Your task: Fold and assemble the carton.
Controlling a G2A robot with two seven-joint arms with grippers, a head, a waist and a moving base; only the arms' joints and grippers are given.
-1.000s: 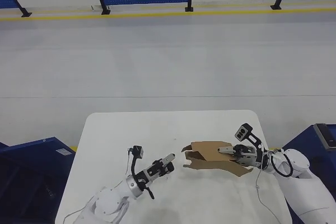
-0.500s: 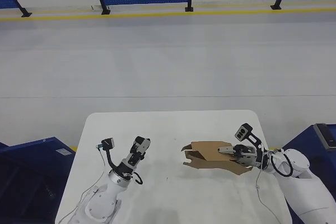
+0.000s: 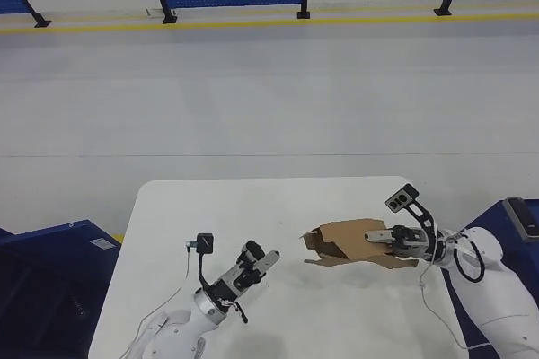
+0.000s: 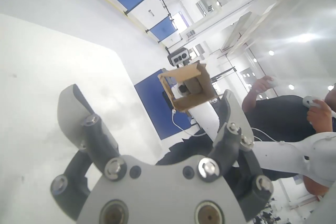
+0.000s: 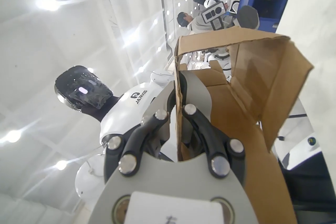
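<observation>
The brown carton is an open-ended tube with loose flaps, held over the right part of the white table. My right gripper is shut on one of its walls. In the right wrist view the gripper pinches the cardboard edge, one finger inside and one outside the carton. My left gripper is open and empty, low over the table, left of the carton and a short gap away from it. From the left wrist the open gripper faces the carton's hollow end.
Blue bins stand beside the table on the left and right. The table's rounded corners in view are on its far side.
My left gripper swung away to the left, then came back toward the carton, still open. The right gripper shifted slightly right with the carton in it.
</observation>
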